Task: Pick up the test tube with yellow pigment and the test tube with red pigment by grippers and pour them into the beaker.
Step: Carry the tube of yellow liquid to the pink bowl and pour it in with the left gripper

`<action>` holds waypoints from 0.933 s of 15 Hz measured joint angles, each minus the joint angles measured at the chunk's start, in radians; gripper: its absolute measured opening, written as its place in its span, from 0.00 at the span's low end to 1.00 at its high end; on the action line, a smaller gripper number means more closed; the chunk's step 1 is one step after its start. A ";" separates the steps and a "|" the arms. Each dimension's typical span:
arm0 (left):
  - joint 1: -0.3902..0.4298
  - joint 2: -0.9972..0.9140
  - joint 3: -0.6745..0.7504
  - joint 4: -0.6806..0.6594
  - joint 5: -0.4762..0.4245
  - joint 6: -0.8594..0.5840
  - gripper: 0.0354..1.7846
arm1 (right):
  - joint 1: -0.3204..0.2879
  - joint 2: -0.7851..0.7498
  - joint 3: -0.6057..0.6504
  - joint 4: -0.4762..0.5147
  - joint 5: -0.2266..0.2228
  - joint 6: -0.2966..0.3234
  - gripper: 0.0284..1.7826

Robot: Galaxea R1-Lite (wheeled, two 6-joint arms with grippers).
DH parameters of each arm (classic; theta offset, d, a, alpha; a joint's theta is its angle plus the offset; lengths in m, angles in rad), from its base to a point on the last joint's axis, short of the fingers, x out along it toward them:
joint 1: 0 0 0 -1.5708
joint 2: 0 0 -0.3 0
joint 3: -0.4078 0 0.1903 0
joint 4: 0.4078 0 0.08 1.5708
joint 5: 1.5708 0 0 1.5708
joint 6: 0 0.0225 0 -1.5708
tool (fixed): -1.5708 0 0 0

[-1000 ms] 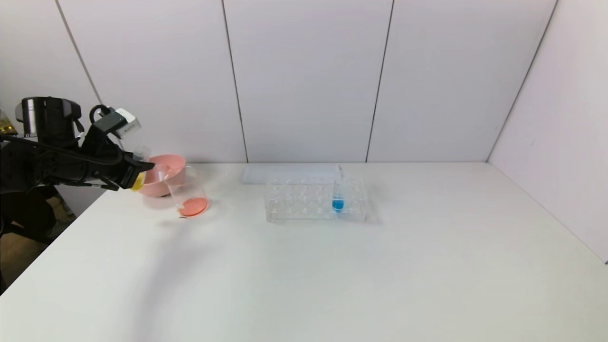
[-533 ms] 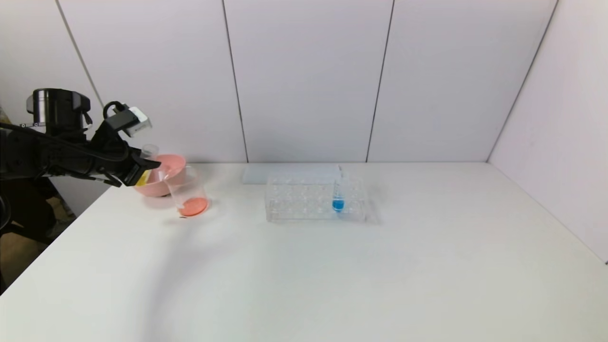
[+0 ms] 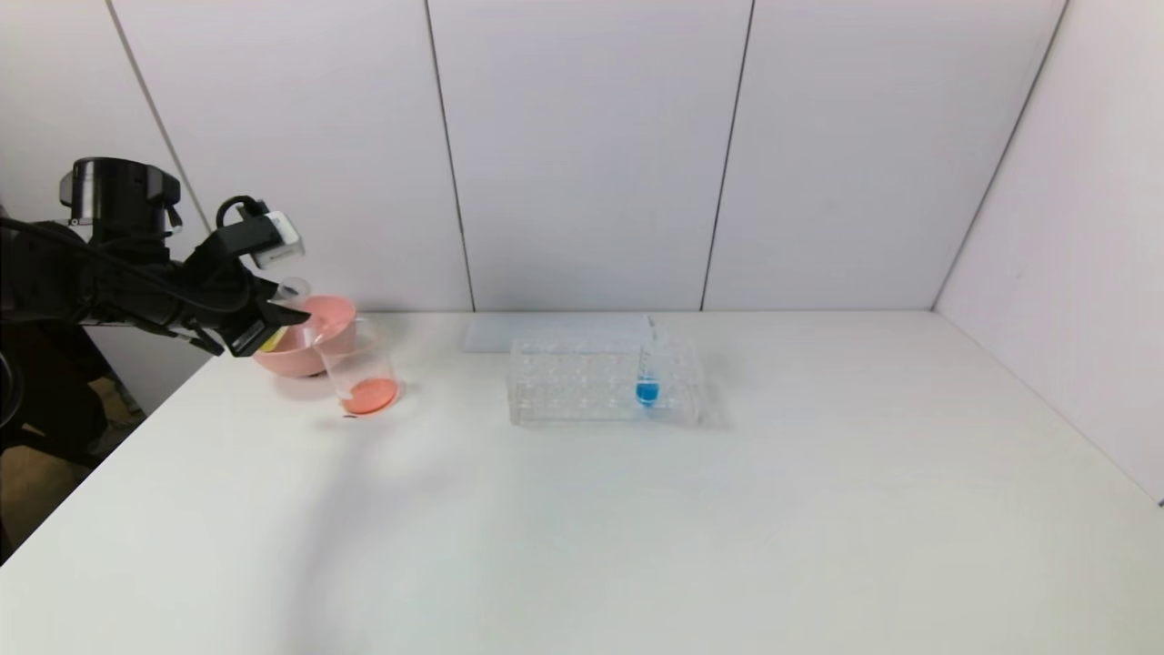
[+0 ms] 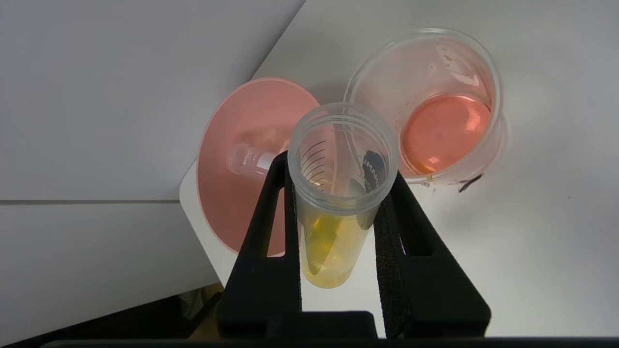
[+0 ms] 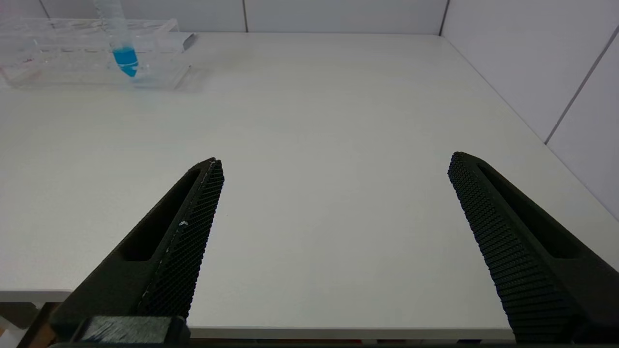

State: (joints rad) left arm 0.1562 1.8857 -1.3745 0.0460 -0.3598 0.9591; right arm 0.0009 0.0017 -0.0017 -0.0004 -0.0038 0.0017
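Yellow-tipped clear test tube [image 4: 338, 193] sits clamped in our black left gripper [image 4: 337, 179] at the table's far left, beside the clear glass beaker [image 3: 359, 368] holding red-orange liquid, while our right gripper [image 5: 333, 166] hangs wide open, holding nothing.

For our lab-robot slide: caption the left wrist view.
Left gripper holds the yellow test tube above pink bowl and beaker.

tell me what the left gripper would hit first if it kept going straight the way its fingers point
Most likely the pink bowl. The left gripper, shut on the test tube with yellow pigment, points over the bowl's rim, with the beaker just beside that line. Depth is unclear, so it might clip the beaker's rim instead.
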 joint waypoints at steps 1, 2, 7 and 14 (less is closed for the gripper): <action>0.001 0.003 -0.010 0.009 0.001 0.030 0.24 | 0.000 0.000 0.000 0.000 0.000 0.000 0.95; 0.001 0.006 -0.015 0.011 0.001 0.048 0.24 | 0.000 0.000 0.000 0.000 0.000 0.000 0.95; 0.001 0.016 -0.037 0.051 0.010 0.072 0.24 | 0.000 0.000 0.000 0.000 0.000 0.000 0.95; -0.009 0.028 -0.070 0.090 0.039 0.102 0.24 | 0.000 0.000 0.000 0.000 0.000 0.000 0.95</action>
State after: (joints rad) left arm 0.1470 1.9140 -1.4443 0.1355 -0.3209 1.0613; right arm 0.0009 0.0017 -0.0017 -0.0004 -0.0038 0.0019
